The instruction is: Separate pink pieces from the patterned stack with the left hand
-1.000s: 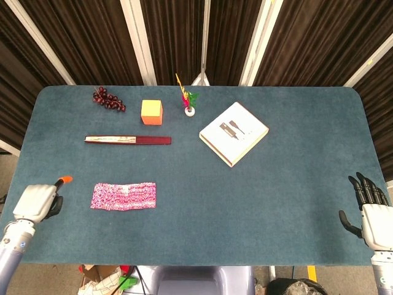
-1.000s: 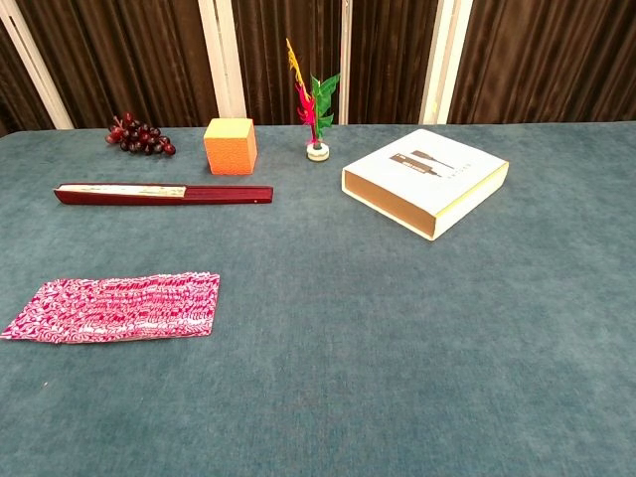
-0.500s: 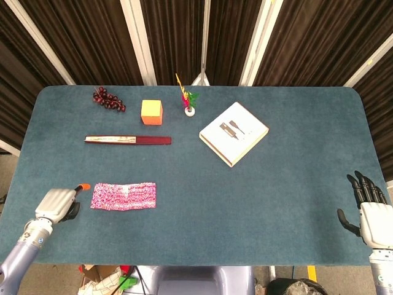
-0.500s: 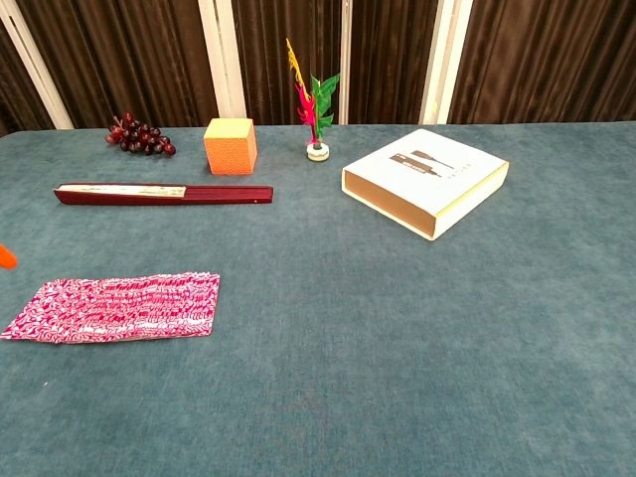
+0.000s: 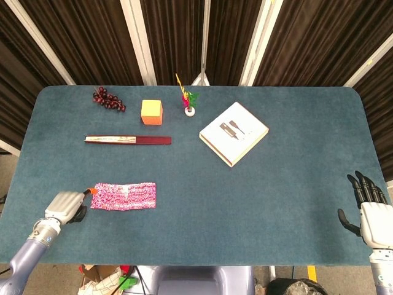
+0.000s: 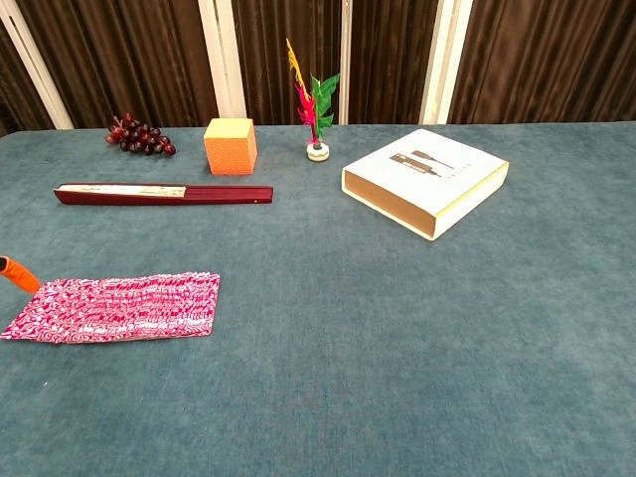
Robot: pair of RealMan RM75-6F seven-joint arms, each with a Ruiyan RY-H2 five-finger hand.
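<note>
The pink patterned stack (image 5: 124,196) lies flat near the front left of the table; the chest view shows it as a flat pink-and-white strip (image 6: 114,307). My left hand (image 5: 66,206) sits just left of the stack's left end, fingers curled in, with an orange-tipped finger (image 5: 93,191) reaching the stack's upper left corner. Only that orange tip (image 6: 18,274) shows in the chest view. My right hand (image 5: 368,208) hovers above the table's front right edge, fingers spread and holding nothing.
A closed dark red fan (image 5: 128,140) lies behind the stack. Farther back are grapes (image 5: 108,99), an orange cube (image 5: 151,112) and a small flower ornament (image 5: 188,101). A white box (image 5: 234,133) sits right of centre on the blue table (image 5: 258,196).
My left hand has moved right along the front edge, from well left of the stack to its left end. Its orange fingertip now enters the chest view. The right hand stayed still.
</note>
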